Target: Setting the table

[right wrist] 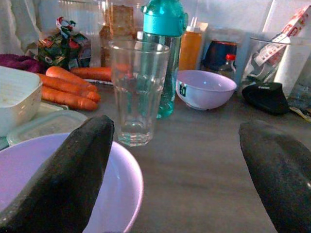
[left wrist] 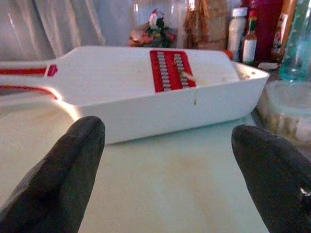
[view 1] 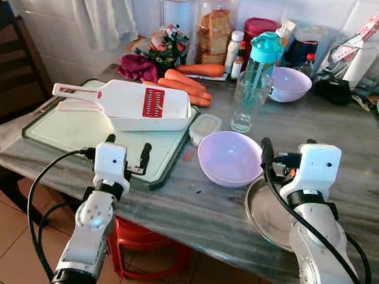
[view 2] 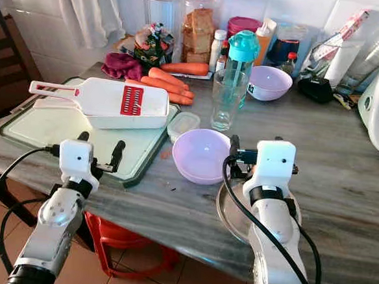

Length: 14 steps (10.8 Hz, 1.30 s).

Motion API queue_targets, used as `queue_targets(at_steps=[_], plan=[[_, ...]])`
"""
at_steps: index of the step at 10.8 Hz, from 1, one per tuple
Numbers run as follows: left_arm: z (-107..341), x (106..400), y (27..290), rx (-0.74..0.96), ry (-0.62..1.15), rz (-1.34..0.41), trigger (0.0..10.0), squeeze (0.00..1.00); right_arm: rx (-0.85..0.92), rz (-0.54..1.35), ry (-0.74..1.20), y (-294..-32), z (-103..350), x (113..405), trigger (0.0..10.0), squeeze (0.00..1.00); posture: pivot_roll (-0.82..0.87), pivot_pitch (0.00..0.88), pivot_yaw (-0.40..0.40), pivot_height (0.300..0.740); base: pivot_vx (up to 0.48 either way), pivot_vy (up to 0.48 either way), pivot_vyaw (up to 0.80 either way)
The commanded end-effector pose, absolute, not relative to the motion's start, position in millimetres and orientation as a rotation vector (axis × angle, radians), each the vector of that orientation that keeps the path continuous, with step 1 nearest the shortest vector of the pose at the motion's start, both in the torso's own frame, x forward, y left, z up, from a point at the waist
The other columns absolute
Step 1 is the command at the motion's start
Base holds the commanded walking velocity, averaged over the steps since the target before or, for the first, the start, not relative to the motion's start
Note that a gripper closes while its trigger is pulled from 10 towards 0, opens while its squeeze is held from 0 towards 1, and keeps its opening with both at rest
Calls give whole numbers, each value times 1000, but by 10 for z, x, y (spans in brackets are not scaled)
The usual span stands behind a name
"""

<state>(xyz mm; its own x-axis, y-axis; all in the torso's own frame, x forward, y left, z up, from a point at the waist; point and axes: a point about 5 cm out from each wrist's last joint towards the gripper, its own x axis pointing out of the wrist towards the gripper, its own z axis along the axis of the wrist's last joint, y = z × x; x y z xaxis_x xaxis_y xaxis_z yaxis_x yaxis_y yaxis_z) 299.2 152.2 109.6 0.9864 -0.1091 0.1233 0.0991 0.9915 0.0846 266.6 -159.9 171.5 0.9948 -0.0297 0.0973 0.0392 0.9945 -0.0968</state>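
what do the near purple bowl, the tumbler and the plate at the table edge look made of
Near purple bowl: likely plastic or melamine, opaque with a soft sheen. Tumbler: clear glass, faceted and see-through. Plate: probably steel, grey and dully reflective.

No lettering comes out clearly enough to read. The far purple bowl carries a small dark sticker on its side with pale marks, too small to make out. The tall box at the back has red and white print, blurred past reading. The small bottles beside the jar bear labels whose text cannot be told. The teal bottle and the white slicer show no readable mark
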Motion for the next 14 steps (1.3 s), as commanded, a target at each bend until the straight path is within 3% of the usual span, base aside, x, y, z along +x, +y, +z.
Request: queue_targets(at_steps=[1,3,14], plan=[[1133,3020,1522,88,-133,-95,10000,0,-92,-42,-115,-1627,1747,2678,10000,0,4,26,22,740,0,0,0],[1134,3030,1500,92,-132,-104,10000,0,-86,-47,-116,-1626,1729,2681,10000,0,2,27,30,740,0,0,0],[1121,3045,1461,98,-112,-136,10000,0,-79,-61,-140,-1626,1733,2719,10000,0,1,39,40,740,-277,0,0]])
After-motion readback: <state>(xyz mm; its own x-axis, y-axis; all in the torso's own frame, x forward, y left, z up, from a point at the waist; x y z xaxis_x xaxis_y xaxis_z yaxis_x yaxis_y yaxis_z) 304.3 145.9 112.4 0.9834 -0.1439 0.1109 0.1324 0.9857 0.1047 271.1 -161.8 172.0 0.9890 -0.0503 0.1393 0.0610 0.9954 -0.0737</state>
